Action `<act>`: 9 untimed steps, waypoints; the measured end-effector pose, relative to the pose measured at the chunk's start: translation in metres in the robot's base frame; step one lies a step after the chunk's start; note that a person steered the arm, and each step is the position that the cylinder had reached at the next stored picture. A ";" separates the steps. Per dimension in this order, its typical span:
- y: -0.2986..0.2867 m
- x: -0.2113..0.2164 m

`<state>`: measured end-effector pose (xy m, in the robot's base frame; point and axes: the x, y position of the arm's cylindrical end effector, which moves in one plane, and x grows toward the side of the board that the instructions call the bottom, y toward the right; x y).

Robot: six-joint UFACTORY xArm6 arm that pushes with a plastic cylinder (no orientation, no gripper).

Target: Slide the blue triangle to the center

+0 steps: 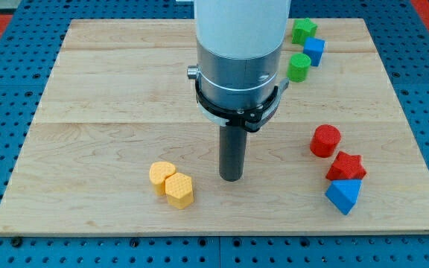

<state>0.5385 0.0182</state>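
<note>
Left of blue triangle (343, 196) — my tip (232, 179).

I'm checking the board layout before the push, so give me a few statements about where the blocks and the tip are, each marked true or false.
1. The blue triangle lies at the view's bottom right. True.
2. My tip touches the blue triangle. False: it stands apart, near the middle, to the view's left of it.
3. The red star sits right above the blue triangle. True.
4. The two yellow blocks are at the view's top right. False: they lie bottom left of my tip.
5. The red cylinder is between two green blocks. False: it is above the red star.
</note>
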 end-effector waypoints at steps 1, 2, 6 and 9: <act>0.000 0.000; 0.006 0.000; 0.143 0.079; 0.152 0.017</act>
<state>0.5552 0.1705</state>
